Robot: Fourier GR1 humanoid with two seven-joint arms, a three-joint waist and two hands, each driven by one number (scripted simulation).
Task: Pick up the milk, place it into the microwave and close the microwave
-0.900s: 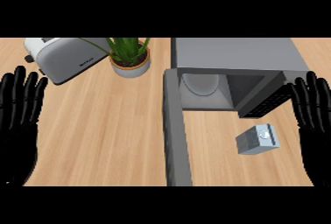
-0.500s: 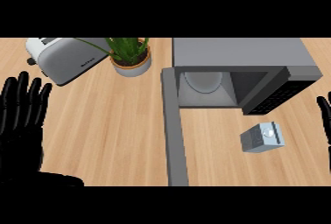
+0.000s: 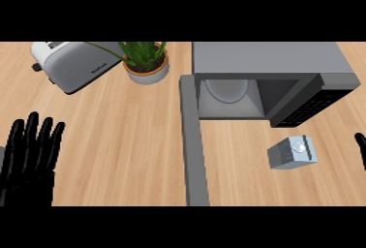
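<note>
The milk [image 3: 293, 152] is a small grey-white carton with a round cap, standing on the wooden counter just in front of the microwave's right part. The microwave [image 3: 268, 72] is grey, its cavity open and showing a pale turntable [image 3: 227, 89] inside. Its door [image 3: 193, 140] swings out toward me as a long grey slab at the view's middle. My left hand [image 3: 30, 155] rests open at the lower left, fingers straight up. Of my right hand [image 3: 361, 147] only a black sliver shows at the right edge, right of the milk and apart from it.
A silver toaster [image 3: 71, 63] lies at the back left. A potted green plant [image 3: 146, 63] stands between it and the microwave. Bare wood counter [image 3: 121, 145] spreads left of the door.
Both hands have dropped lower; the right one has slid almost out of the right edge. The view has shifted a little, so the milk sits slightly further right. Nothing was taken hold of.
</note>
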